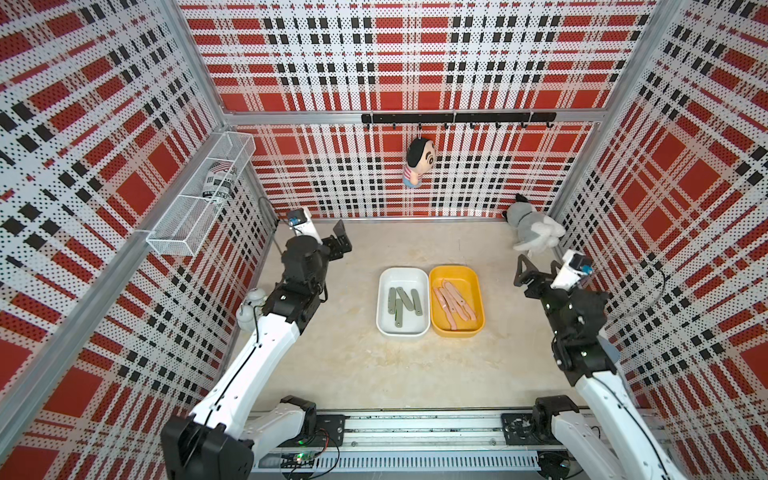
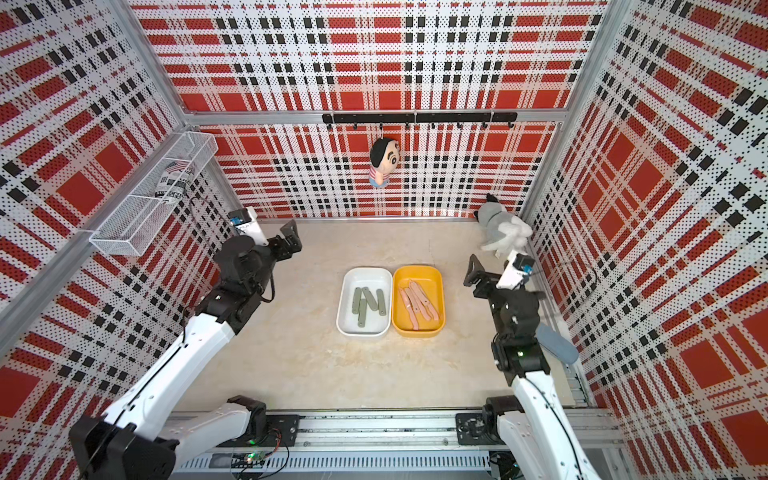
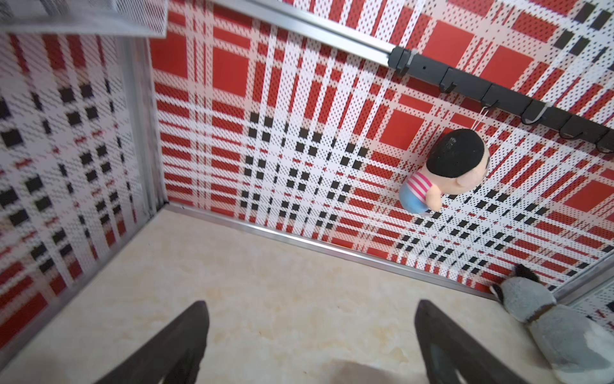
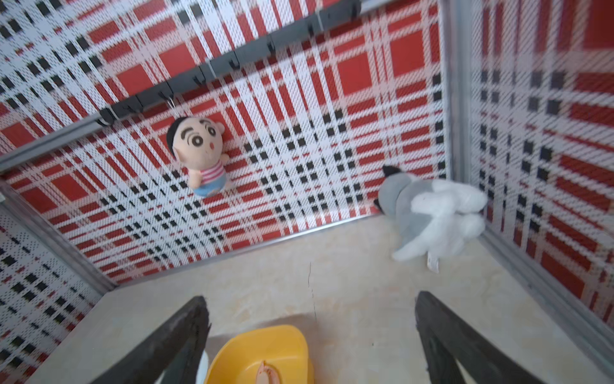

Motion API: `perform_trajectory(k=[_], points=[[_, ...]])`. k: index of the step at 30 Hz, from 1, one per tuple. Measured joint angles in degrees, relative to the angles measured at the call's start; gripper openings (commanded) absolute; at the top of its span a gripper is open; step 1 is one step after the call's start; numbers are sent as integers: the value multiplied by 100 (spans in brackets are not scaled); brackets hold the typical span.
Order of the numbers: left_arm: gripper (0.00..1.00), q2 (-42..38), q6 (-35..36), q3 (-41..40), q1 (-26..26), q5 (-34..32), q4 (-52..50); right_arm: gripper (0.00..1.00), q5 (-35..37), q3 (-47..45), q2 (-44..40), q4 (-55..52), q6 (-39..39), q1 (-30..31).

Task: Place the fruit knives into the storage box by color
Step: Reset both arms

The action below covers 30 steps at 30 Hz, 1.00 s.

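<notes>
A: Where do the knives lie?

B: Sorted, by the look of it. Four short olive grey-green flat sticks point(image 1: 417, 303) lie in the white rounded plastic box point(image 1: 402, 270). The salmon-pink flat sticks point(image 1: 451, 301) lie in the yellow rounded plastic box point(image 1: 471, 286), which touches the white one. The pink ones overlap. I make them four, but I would not swear to it. I see none loose on the beige desk point(image 1: 353, 365).

A: And the tools?

B: The right tool point(image 4: 309, 296) has its black jaws spread wide with nothing between them. The yellow box sits well below it on its inner side, and the white box lies beyond that. The left tool point(image 3: 310, 303) is just as wide and empty. It is raised, with the white box well apart on its inner side and out of its wrist view.

A: So what is the step?

B: Getting clear and checking, I judge. The right tool is the one to watch, though it is high and off to the side of the yellow rim. I would lift it straight up and back toward its own base. I would not sweep it sideways over the boxes, where a low jaw could catch the rim and shove both.

A: Jaws open or closed for that?

B: Leave them wide, because closing them gains nothing. Also keep away from the grey-and-white plush dog point(image 4: 432, 212) in the corner ahead of that tool. Then count the pink sticks from above.
</notes>
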Motion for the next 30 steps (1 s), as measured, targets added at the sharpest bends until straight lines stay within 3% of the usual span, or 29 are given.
perform_trajectory(k=[3, 6, 11, 18, 22, 25, 30], points=[[98, -693, 251, -1346, 81, -461, 1123, 100, 697, -898, -127, 1025, -214, -2], [98, -1189, 514, -2951, 258, -872, 2472, 100, 968, -1233, 181, 1628, -487, -4], [98, -675, 787, -4437, 321, -1436, 4122, 100, 1309, -1648, 804, 2592, -940, -4], [98, 1600, 1187, -5139, 114, -2149, 7141, 100, 1657, -2170, 1423, 3541, -1519, -11], [98, 2586, 1674, -5147, -212, -2402, 8124, 100, 1635, -2315, 2181, 4212, -1561, -76], [98, 3042, 1836, -5047, -144, -2387, 8478, 100, 1419, -2315, 3283, 5108, -1523, -94], [98, 3060, 1764, -4966, 361, -1978, 8760, 100, 1108, -2109, 5348, 6424, -1550, -103]])
